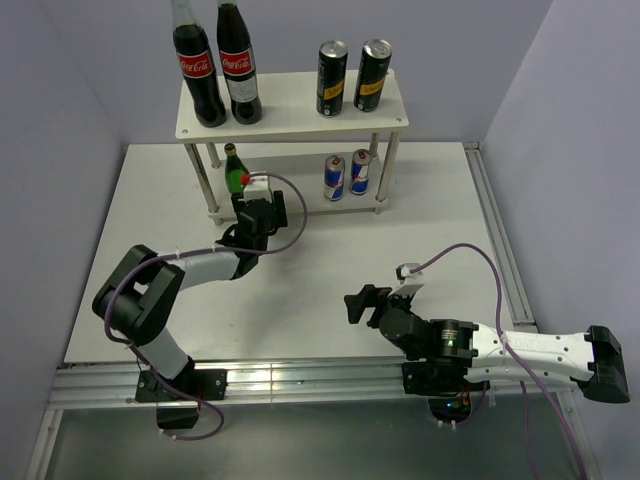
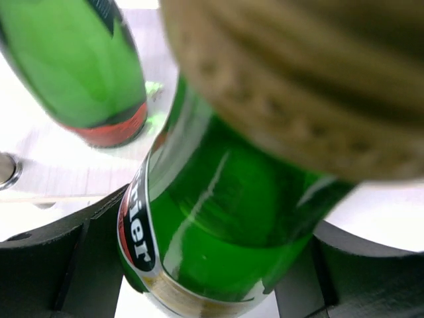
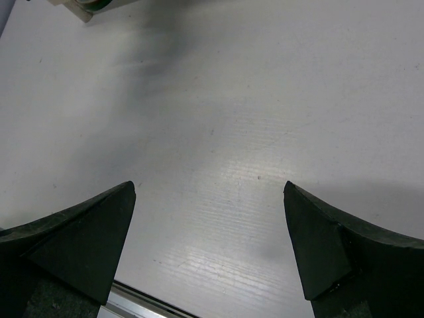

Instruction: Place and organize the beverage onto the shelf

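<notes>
1. White table (image 1: 400, 215) carries the shelf (image 1: 290, 110) at its far edge.
2. Green bottle (image 2: 218, 245), glossy glass with a white-lettered label, is clamped by the left tool (image 1: 245, 203), part-closed round its body, at the lower tier's left end.
3. Second green bottle (image 2: 79, 66) stands just beyond: probably like joins like.
4. Blue-and-silver cans (image 1: 334, 178) occupy that tier's right.
5. Right tool (image 3: 209, 192) hangs wide open, empty.

White tabletop (image 1: 320, 262) w/ alu rails (image 1: 300, 385) at near & right edges, plain lavender walls (image 1: 90, 60) around.
</notes>
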